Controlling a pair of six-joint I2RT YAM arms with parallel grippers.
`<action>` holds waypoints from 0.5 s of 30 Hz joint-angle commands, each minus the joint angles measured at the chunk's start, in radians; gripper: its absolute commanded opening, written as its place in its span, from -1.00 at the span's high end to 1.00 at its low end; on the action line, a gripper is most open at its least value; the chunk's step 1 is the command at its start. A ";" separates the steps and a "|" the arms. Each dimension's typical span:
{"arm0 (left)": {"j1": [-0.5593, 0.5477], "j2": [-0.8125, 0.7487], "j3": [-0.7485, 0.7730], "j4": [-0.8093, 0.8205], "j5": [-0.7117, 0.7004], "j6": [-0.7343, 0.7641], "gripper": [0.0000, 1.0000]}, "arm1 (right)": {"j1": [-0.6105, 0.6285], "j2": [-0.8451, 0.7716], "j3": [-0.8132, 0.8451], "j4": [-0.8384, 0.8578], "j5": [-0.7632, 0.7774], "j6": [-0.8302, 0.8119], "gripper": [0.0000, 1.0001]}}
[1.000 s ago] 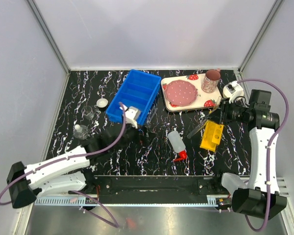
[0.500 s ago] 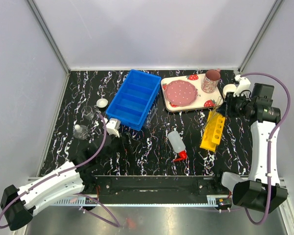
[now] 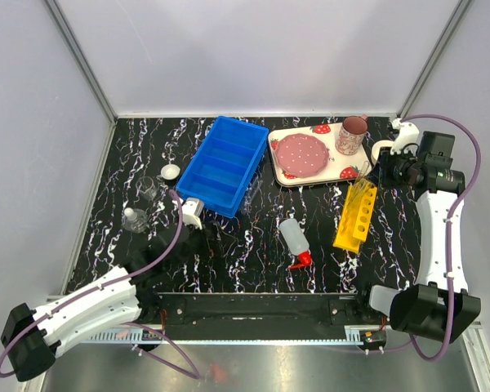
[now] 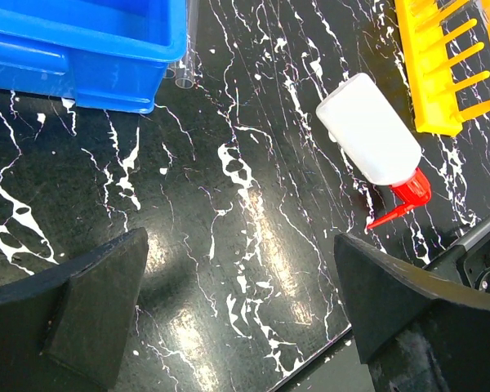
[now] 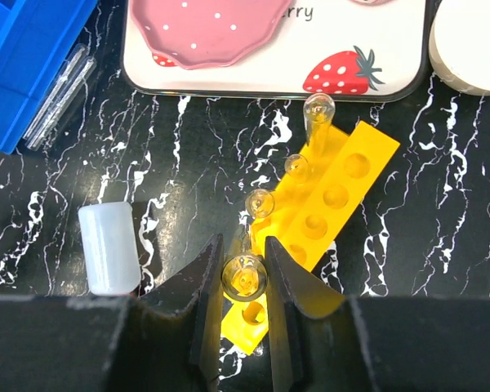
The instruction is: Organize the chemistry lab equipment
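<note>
Three tubes [image 5: 260,202] racked; we now bring fourth over rack [image 5: 343,196], right gripper [image 5: 243,278] clamped on it; left gripper [image 4: 238,269], drawn back from bin [image 4: 82,41], gapes empty.

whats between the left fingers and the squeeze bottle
Only bare black marbled tabletop, seen in the left wrist view: the left fingers are spread over it and the squeeze bottle lies on its side beyond. The top view agrees.

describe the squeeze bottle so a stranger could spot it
On the black marbled table, look between the blue bin and the yellow rack, toward the near edge. The squeeze bottle lies there on its side, the only thing with a translucent white body and red nozzle.
</note>
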 commanded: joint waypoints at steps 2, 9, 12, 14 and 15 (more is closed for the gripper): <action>0.004 0.001 -0.004 0.064 0.022 -0.001 -0.98 | -0.002 0.011 0.021 0.070 0.023 -0.014 0.59; 0.005 0.002 -0.001 0.066 0.020 0.006 -0.98 | -0.002 0.025 -0.005 0.080 0.026 -0.013 0.59; 0.005 0.004 0.002 0.063 0.023 0.007 -0.98 | -0.002 0.032 -0.020 0.082 0.023 -0.011 0.58; 0.005 0.002 0.001 0.064 0.022 0.009 -0.98 | -0.002 0.032 -0.028 0.085 0.020 -0.011 0.59; 0.005 0.002 0.002 0.064 0.023 0.007 -0.98 | -0.002 0.034 -0.033 0.085 0.021 -0.013 0.58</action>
